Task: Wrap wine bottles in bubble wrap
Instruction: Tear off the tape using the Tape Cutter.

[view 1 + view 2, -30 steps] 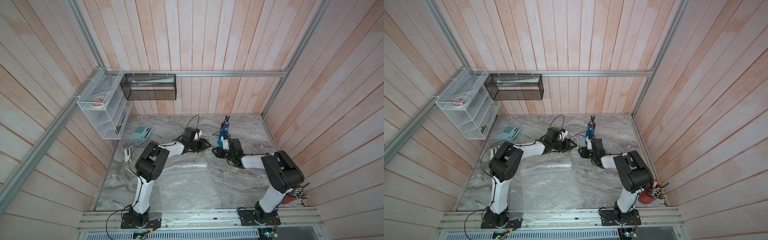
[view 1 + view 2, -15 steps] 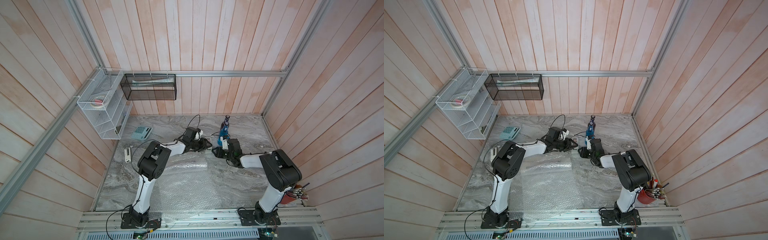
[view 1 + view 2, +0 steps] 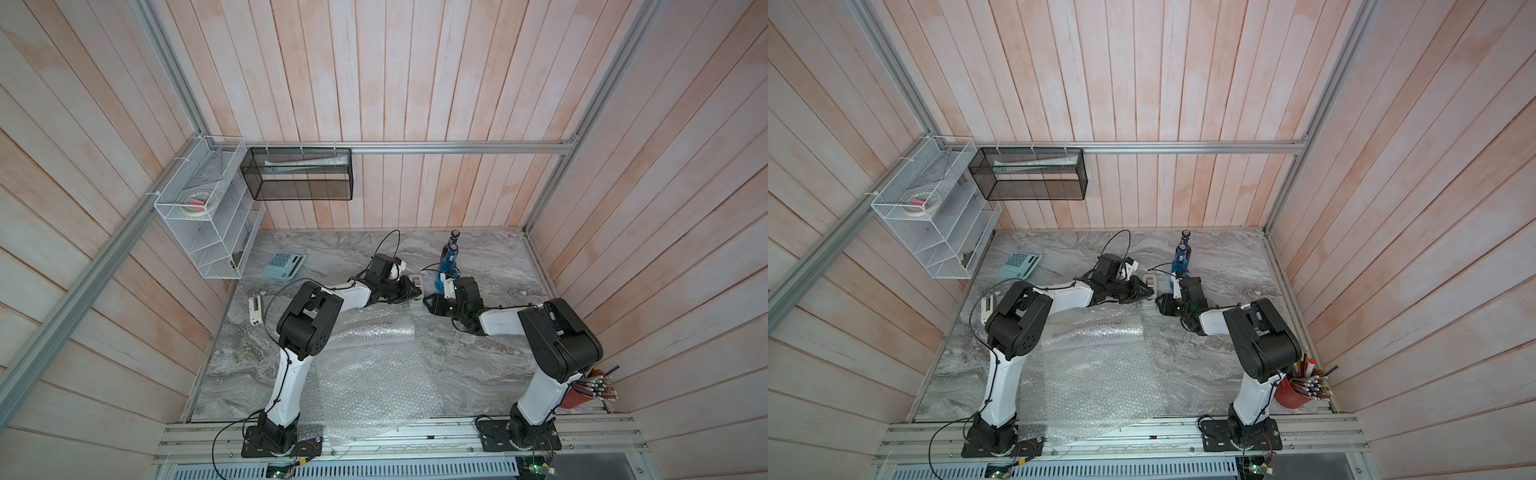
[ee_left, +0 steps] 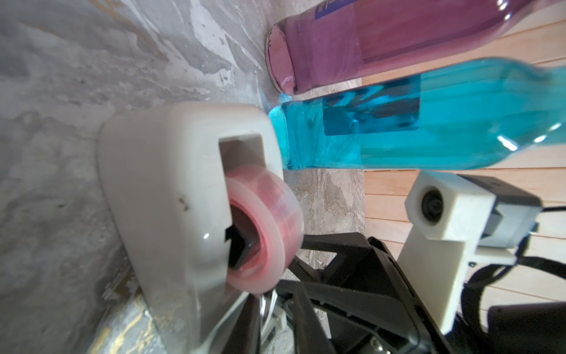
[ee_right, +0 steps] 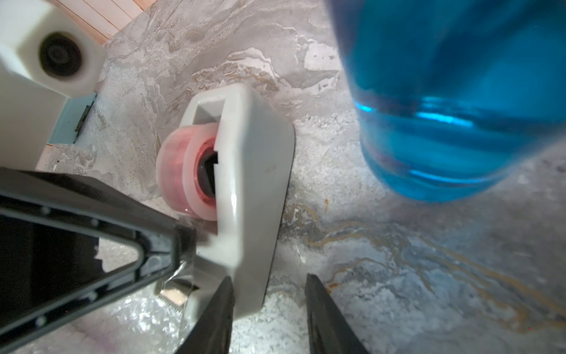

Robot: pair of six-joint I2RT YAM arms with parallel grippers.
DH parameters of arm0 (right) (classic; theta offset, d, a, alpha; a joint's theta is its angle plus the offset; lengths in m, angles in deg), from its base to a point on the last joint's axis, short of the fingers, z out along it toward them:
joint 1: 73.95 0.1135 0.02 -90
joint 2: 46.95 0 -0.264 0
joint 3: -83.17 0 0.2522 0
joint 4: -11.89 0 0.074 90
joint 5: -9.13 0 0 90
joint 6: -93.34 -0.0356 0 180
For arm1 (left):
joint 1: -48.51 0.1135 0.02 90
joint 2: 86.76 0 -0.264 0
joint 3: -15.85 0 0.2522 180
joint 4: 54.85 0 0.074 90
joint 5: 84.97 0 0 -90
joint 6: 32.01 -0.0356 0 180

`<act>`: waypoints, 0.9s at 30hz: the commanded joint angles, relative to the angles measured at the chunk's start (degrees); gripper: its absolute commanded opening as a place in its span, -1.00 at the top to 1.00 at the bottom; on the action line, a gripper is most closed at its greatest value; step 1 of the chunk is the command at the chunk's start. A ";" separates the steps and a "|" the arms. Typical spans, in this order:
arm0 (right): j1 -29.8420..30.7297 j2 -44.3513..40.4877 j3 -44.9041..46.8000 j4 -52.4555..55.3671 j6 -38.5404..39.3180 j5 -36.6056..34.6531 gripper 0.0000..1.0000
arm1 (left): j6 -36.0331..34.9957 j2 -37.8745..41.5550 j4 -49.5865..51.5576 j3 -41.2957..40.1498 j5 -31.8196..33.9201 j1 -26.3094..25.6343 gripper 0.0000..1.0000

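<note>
Two wine bottles stand at the back of the table, a purple one (image 3: 454, 239) (image 4: 367, 39) and a blue one (image 3: 448, 266) (image 5: 444, 107). Bubble wrap (image 3: 374, 374) lies flat at the front, with a rolled tube (image 3: 374, 328) behind it. Between the arms stands a grey tape dispenser (image 3: 417, 286) (image 4: 171, 199) (image 5: 254, 171) with a pink roll. My left gripper (image 3: 417, 296) (image 4: 269, 306) is at its cutter end, closing on the clear tape strip (image 5: 180, 269). My right gripper (image 3: 428, 301) (image 5: 269, 294) is open, its jaws astride the dispenser's near corner.
A teal calculator (image 3: 284, 264) and a small white tool (image 3: 255, 309) lie at the left. A white wire rack (image 3: 203, 216) and a black mesh basket (image 3: 299, 174) hang on the walls. A red cup of pens (image 3: 590, 390) stands by the right arm's base.
My left gripper's jaws are closing at the dispenser's cutter, and the left arm's elbow has shifted slightly. The right arm has hardly moved.
</note>
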 commanded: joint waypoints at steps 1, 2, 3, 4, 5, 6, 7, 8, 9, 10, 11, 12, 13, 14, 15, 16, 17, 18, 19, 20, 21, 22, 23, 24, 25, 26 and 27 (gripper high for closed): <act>0.96 1.31 -1.62 0.74 -0.36 -0.51 0.17 | -0.76 -1.60 1.05 0.67 -2.45 0.17 0.70; 1.04 1.27 -1.70 0.64 -0.40 -0.59 0.17 | -0.94 -1.52 1.19 0.70 -2.54 0.25 0.71; 1.08 1.23 -1.79 0.74 -0.36 -0.76 0.16 | -1.08 -1.57 1.44 0.77 -2.66 0.35 0.72; 1.06 1.21 -1.87 0.66 -0.45 -0.70 0.15 | -1.13 -1.59 1.54 0.73 -2.64 0.54 0.75; 1.14 1.21 -1.92 0.58 -0.53 -0.54 0.16 | -1.20 -1.54 1.56 0.63 -2.63 0.61 0.77; 1.16 1.29 -2.10 0.57 -0.77 -0.35 0.15 | -1.21 -1.62 1.55 0.68 -2.76 0.78 0.80; 1.21 1.39 -2.18 0.36 -1.08 -0.11 0.15 | -1.21 -1.82 1.55 0.68 -2.91 0.87 0.82; 1.29 1.48 -2.19 0.10 -1.39 0.02 0.14 | -1.21 -1.90 1.50 0.74 -3.13 1.00 0.84; 1.46 1.63 -2.38 0.29 -1.46 -0.14 0.14 | -1.21 -1.99 1.45 0.86 -3.39 1.03 0.88; 1.60 1.83 -2.78 1.32 -1.17 -0.48 0.13 | -1.13 -2.03 1.37 0.97 -3.57 1.14 0.92; 1.74 1.99 -2.93 1.70 -1.11 -0.84 0.13 | -1.21 -2.08 1.45 0.97 -3.71 1.21 0.93; 1.75 2.15 -2.87 1.99 -1.15 -1.20 0.13 | -1.45 -2.09 1.74 1.21 -3.68 1.27 0.95; 1.73 2.34 -2.85 2.47 -1.15 -1.69 0.13 | -1.76 -2.10 2.08 1.35 -3.77 1.31 0.97; 1.73 2.61 -2.85 2.73 -1.15 -1.93 0.13 | -2.11 -2.07 2.55 1.61 -3.86 1.44 0.98; 1.76 2.88 -2.85 3.04 -1.22 -2.12 0.13 | -2.50 -2.10 3.14 1.72 -3.92 1.58 1.00; 1.80 3.12 -2.93 3.39 -1.20 -2.44 0.14 | -2.83 -2.11 3.52 2.00 -4.16 1.66 1.00; 1.90 3.35 -3.14 3.91 -1.07 -2.84 0.13 | -3.16 -2.09 3.90 2.33 -4.43 1.77 1.00; 2.07 3.62 -3.43 4.59 -0.98 -3.46 0.13 | -3.39 -1.97 4.34 2.83 -4.71 1.86 1.00; 2.17 3.95 -3.84 5.40 -0.91 -3.94 0.13 | -3.64 -1.95 4.82 3.43 -4.89 1.85 1.00; 2.25 4.39 -4.22 6.08 -0.84 -4.47 0.13 | -3.84 -1.75 5.33 3.98 -5.04 1.88 1.00; 2.26 4.78 -4.58 6.78 -0.80 -5.07 0.14 | -3.94 -1.60 5.70 4.44 -5.32 1.93 1.00; 2.26 4.98 -4.69 7.19 -0.84 -5.51 0.14 | -3.81 -1.37 5.92 4.82 -5.73 1.97 1.00; 2.26 5.20 -4.69 7.44 -0.94 -5.92 0.15 | -3.56 -1.14 6.02 4.93 -6.10 1.94 1.00; 2.26 5.45 -4.74 7.78 -0.97 -6.30 0.15 | -3.34 -0.88 5.99 5.02 -6.46 1.93 1.00; 2.26 5.65 -4.78 8.01 -0.97 -6.30 0.16 | -3.16 -0.56 6.18 5.14 -6.62 1.94 1.00; 2.26 5.84 -4.85 8.21 -0.97 -6.38 0.17 | -3.15 -0.26 6.50 5.19 -6.81 1.93 1.00; 2.26 6.08 -5.00 8.61 -0.99 -6.39 0.17 | -3.23 -0.09 6.88 5.14 -6.95 2.00 1.00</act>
